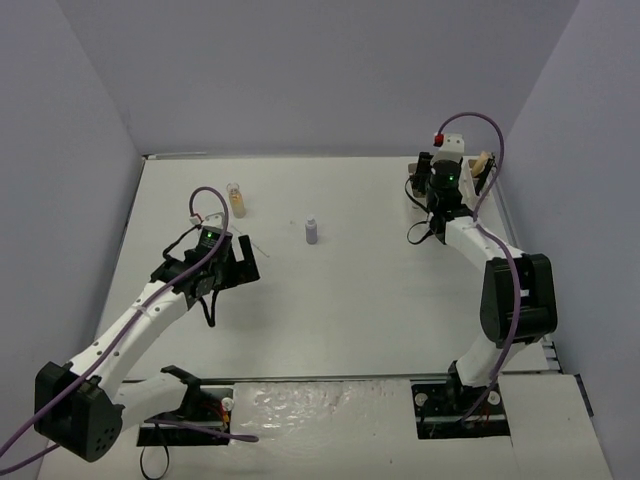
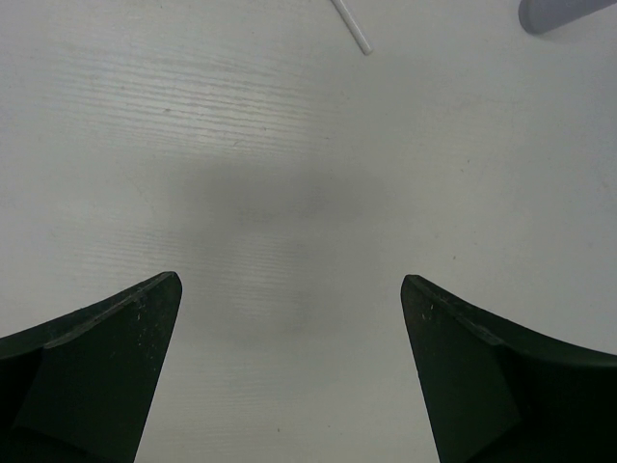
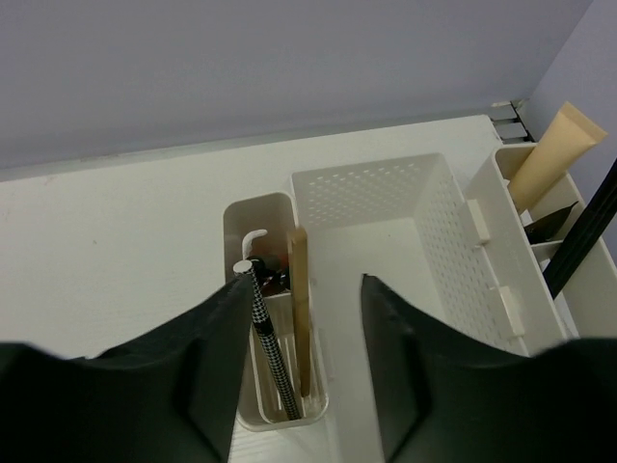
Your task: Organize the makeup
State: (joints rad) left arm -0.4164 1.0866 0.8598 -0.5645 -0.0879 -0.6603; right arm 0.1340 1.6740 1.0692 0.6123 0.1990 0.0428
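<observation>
An amber bottle point(image 1: 236, 200) and a grey-purple bottle point(image 1: 311, 231) stand on the white table. My left gripper point(image 1: 238, 262) is open and empty well above the table point(image 2: 289, 289). The grey-purple bottle point(image 2: 564, 12) and a thin white stick point(image 2: 352, 24) lie beyond it. My right gripper point(image 1: 436, 182) is open point(image 3: 307, 280) above a narrow white compartment point(image 3: 253, 210). That compartment holds a checkered black pencil point(image 3: 275, 357) leaning on my left finger, a tan flat stick point(image 3: 301, 309) and a red item.
A white perforated basket point(image 3: 371, 188) sits beside the narrow compartment. Further right, a compartment holds a tan tube point(image 3: 549, 154) and black pencils point(image 3: 583, 236). The organizer stands at the back right corner point(image 1: 480, 165), close to the walls.
</observation>
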